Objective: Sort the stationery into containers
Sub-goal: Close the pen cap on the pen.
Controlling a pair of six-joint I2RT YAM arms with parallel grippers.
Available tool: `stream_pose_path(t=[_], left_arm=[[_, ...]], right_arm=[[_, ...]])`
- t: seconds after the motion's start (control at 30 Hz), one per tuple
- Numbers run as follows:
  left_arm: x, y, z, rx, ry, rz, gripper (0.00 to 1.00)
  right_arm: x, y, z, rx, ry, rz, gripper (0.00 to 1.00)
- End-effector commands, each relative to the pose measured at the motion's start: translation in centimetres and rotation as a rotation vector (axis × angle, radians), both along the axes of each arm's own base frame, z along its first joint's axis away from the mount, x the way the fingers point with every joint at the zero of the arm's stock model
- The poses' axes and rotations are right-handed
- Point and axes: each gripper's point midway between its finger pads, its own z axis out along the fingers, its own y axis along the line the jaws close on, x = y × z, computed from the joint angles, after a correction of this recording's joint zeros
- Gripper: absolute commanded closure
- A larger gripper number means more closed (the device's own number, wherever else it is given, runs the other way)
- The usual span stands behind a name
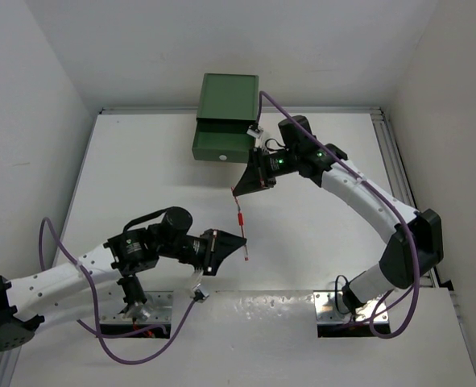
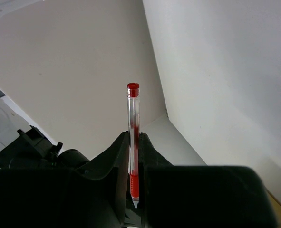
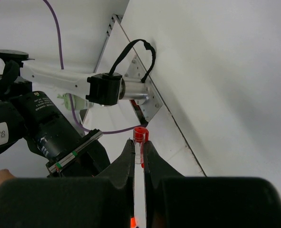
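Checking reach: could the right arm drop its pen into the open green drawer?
Likely yes: the right gripper, shut on a red pen, hangs beside the green drawer, with nothing between them, though the opening looks narrow.

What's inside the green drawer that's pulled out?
Only a narrow dark strip of the drawer shows, with nothing visible in it; the rest lies hidden under the cabinet top.

White arms (image 1: 358,193), black joints (image 1: 421,239) and pincers (image 2: 134,142), looping purple cables (image 3: 59,33), green light (image 1: 279,160).

White table (image 1: 302,242), dark green drawer cabinet (image 1: 224,121) at its far edge, metal base plates (image 1: 332,306) at the near edge.
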Motion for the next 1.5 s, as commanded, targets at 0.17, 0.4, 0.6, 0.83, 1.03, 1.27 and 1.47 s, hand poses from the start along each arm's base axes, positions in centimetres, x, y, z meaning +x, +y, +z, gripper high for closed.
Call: stream_pose_path(t=[0.17,0.4,0.6,0.83,1.03,1.27,1.47], left_arm=[[-0.2,-0.7,2.8,-0.052,-0.024,-0.024,1.0],[-0.2,-0.7,2.6,-0.045,0.005,-0.013,1.0],[-0.2,-0.6,2.6,-0.041,0.023,-0.006,1.0],[0.0,-0.6,2.3,-0.036,0.035,0.006,1.0],[0.2,-0.6,2.2,-0.036,0.044,0.014,1.0],[0.2,-0.6,2.1,-0.033,0.043,0.017,1.0],[0.4,-0.6,2.1,-0.034,0.049,0.028,1.0]], right_arm=[[-0.6,0.1,2.1,0.051,-0.066,0.022,1.0],[-0.8,0.0,2.3,0.056,-0.069,0.022,1.0],[-0.7,-0.1,2.4,0.06,-0.071,0.013,1.0],[-0.7,0.0,2.7,0.067,-0.077,0.016,1.0],[-0.7,0.0,2.8,0.073,-0.077,0.018,1.0],[-0.9,0.0,3.1,0.084,-0.074,0.024,1.0],[-1.2,-0.1,3.0,0.083,-0.073,0.031,1.0]])
